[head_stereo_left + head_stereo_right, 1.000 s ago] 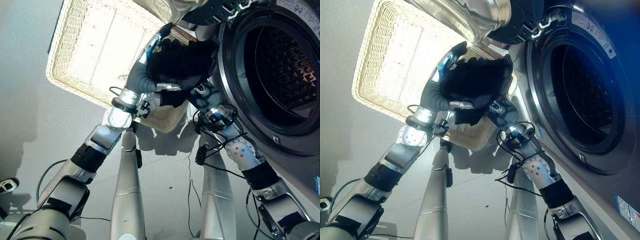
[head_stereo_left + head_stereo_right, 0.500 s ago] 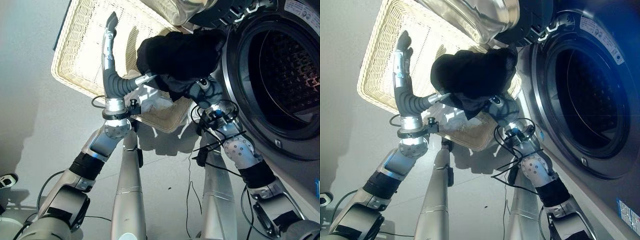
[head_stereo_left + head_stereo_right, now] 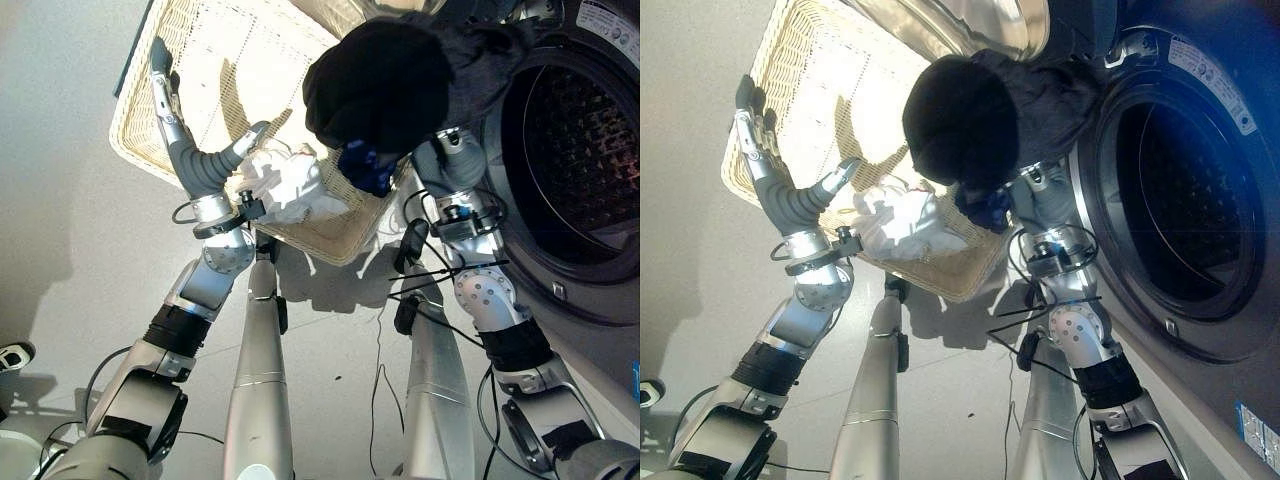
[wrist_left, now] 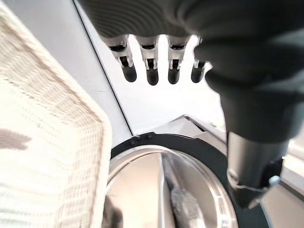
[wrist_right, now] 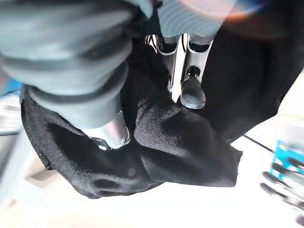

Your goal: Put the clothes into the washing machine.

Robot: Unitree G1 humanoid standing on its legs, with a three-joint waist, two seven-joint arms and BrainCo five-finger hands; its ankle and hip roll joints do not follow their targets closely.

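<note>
I see the black garment (image 3: 400, 85) bunched and held up beside the washing machine's open drum (image 3: 580, 150), level with the rim and not yet inside. My right hand (image 5: 190, 90) grasps it, fingers and thumb curled into the cloth (seen in the right wrist view). A white garment (image 3: 290, 185) lies in the wicker basket (image 3: 170, 60). My left hand (image 3: 175, 110) hangs over the basket, fingers straight, released.
</note>
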